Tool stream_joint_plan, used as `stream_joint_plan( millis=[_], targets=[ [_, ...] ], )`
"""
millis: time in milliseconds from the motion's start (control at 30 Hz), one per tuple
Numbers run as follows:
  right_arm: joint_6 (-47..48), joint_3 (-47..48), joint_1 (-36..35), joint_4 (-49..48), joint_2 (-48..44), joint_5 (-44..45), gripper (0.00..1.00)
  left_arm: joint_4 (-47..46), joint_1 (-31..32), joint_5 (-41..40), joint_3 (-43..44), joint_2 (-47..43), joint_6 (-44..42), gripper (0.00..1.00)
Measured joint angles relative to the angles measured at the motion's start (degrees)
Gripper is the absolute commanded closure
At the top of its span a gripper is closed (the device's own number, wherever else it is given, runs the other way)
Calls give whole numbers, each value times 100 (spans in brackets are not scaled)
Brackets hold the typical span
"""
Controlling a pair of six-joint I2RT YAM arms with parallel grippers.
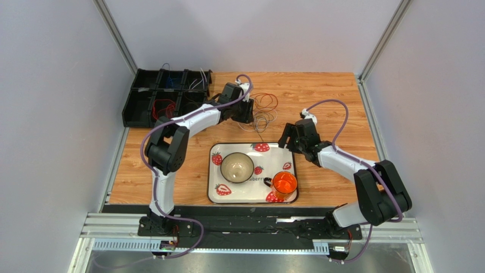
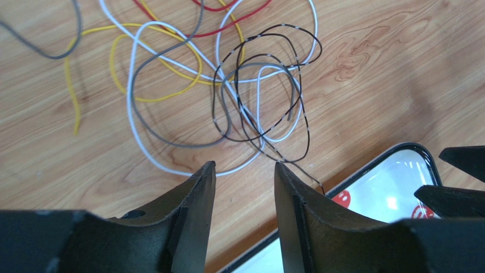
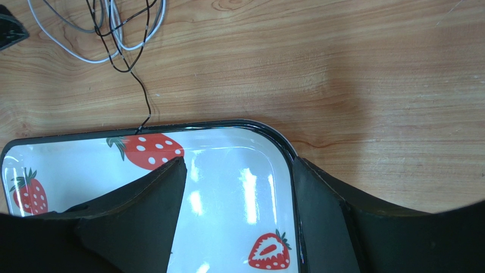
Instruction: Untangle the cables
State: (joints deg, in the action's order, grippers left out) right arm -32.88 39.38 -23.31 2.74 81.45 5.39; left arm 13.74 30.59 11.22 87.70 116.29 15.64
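Wooden worktop [image 1: 336, 102] carries the tangled cables [image 2: 226, 84] just beyond the tray [image 3: 227, 142], so the left claw [image 2: 245, 166] hovers parted and empty at their near edge, likely choosing a strand, the right claw [image 3: 239, 165] released over the tray's corner.

Cables [image 2: 226, 82] cropped at top edge, black bin [image 1: 132, 108] contents perhaps wires, indistinct

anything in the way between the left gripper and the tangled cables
Nothing visible. The left gripper hangs with jaws apart right at the cables on the wooden table; the strawberry tray lies off to one side.
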Motion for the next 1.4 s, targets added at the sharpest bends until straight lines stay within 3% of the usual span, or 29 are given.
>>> stream_joint_plan(
  millis=[500,1400],
  targets=[
    [35,146,0,59,186,-52,28,-232,28,321,708,732,-105,54],
    [39,153,0,96,186,-96,29,533,127,2,1495,1377,-197,62]
  ],
)
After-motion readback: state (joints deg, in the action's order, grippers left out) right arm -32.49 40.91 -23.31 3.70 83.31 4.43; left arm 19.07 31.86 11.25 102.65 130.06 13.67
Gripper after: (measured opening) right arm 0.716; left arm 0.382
